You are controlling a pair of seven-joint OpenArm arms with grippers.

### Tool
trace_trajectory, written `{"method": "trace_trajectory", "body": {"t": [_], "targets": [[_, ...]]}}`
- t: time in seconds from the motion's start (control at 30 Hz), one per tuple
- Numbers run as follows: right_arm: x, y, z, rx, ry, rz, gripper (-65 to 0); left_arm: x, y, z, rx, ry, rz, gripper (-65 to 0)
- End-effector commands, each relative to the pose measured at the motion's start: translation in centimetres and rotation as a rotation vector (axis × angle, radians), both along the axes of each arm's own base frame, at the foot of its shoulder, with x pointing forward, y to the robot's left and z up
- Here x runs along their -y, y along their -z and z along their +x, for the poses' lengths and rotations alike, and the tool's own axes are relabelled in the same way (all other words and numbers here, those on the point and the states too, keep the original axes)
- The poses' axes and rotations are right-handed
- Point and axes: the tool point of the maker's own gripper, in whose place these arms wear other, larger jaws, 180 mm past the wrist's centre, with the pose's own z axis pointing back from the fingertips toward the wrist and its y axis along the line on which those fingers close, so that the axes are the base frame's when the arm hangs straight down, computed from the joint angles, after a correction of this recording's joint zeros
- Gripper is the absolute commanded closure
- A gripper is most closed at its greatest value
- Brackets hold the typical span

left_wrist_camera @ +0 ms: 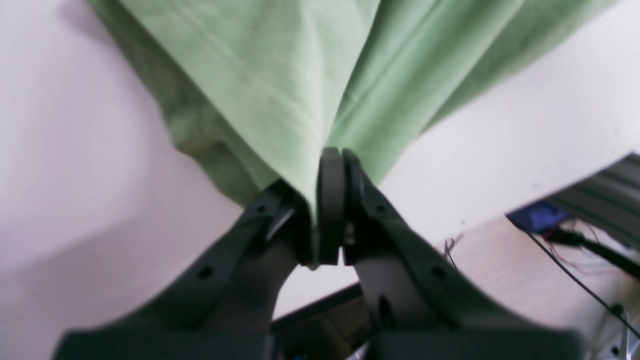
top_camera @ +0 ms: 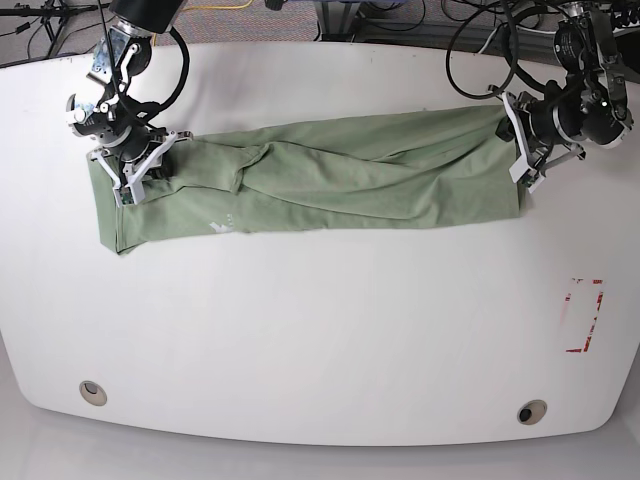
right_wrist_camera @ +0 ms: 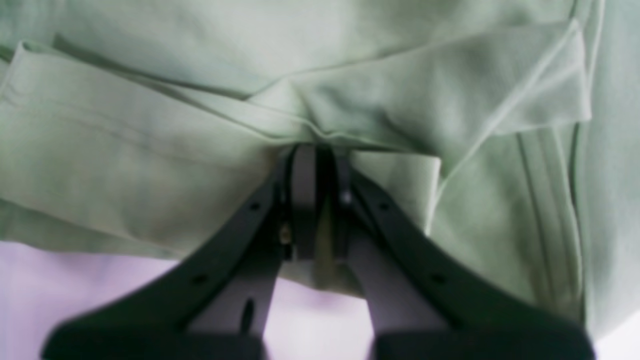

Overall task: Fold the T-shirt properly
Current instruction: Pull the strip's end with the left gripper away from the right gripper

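Both tools clamped on T-shirt (top_camera: 330, 180): left tool (top_camera: 522, 150) at 3 o'clock, right tool (top_camera: 135, 172) at 9. Risk: uneven pull slips thin pinch, bunches fabric on worktop (top_camera: 320, 330).

Sage-green T-shirt (top_camera: 330, 180), stretched lengthwise, rumpled

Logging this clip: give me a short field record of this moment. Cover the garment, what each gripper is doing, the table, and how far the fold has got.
garment: T-shirt, pale green, stretched in a long band across the table, small white logo facing up near its left end in the base view
left gripper: shut on the T-shirt's edge, at the right end in the base view
right gripper: shut on folded layers at the other end
table: white, red marking near its right edge
fold stage: folded lengthwise, not yet folded across
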Motion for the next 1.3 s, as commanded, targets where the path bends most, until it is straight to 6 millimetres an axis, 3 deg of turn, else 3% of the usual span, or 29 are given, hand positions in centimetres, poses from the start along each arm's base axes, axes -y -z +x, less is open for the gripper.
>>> {"method": "trace_trajectory", "body": {"t": [0.0, 0.23, 0.83, 1.27], "targets": [[0.5, 0.0, -0.1, -0.018, -0.005, -0.023, -4.0, -1.0, -0.5, -0.2, 0.005, 0.011, 0.029, 0.0], [0.5, 0.0, -0.1, -0.018, -0.004, -0.023, -4.0, -1.8, -0.2, -1.2, -0.024, 0.02, 0.056, 0.0], [0.5, 0.0, -0.2, -0.018, -0.004, -0.024, -4.0, -4.7, -0.6, -1.2, -0.046, 0.029, 0.136, 0.0], [0.5, 0.0, -0.2, -0.02, -0.004, -0.024, -4.0, -4.7, -0.4, -1.6, -0.055, 0.061, 0.14, -0.6]]}}
